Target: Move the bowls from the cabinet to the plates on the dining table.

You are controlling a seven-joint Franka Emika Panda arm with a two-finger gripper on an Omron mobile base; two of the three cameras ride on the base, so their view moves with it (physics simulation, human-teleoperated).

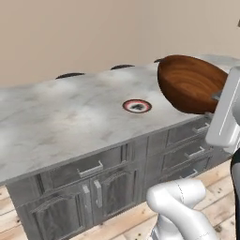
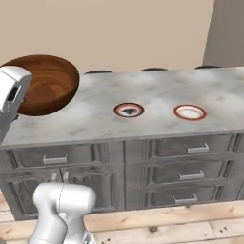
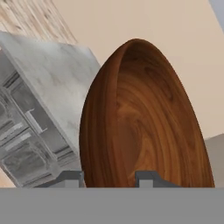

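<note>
Dark reddish-brown wood, glossy and ringed with grain, forms a deep bowl (image 1: 190, 83) held up in the air by a white robot arm. The gripper (image 3: 109, 178) is clamped on the bowl's rim, one dark finger tip (image 3: 70, 178) on the outside and the other on the inside, as the hand view shows. The bowl is tilted, its hollow facing partly sideways. In the left base view it hangs over the right end of a long table (image 1: 56, 117) with a grey-white marbled stone top; in the right base view it hangs at the table's left end, clear of the surface.

Two small round plates lie flat on the stone top, well apart from the bowl. One plate (image 2: 128, 110) with a red-orange rim and a dark centre sits near the middle of the table. A second plate (image 2: 189, 112), with a red-orange rim and a pale centre, lies to its right in the right base view. Grey wood-grain drawers (image 2: 190, 162) and doors line the table's near side, above a pale wooden floor (image 2: 190, 224).
</note>
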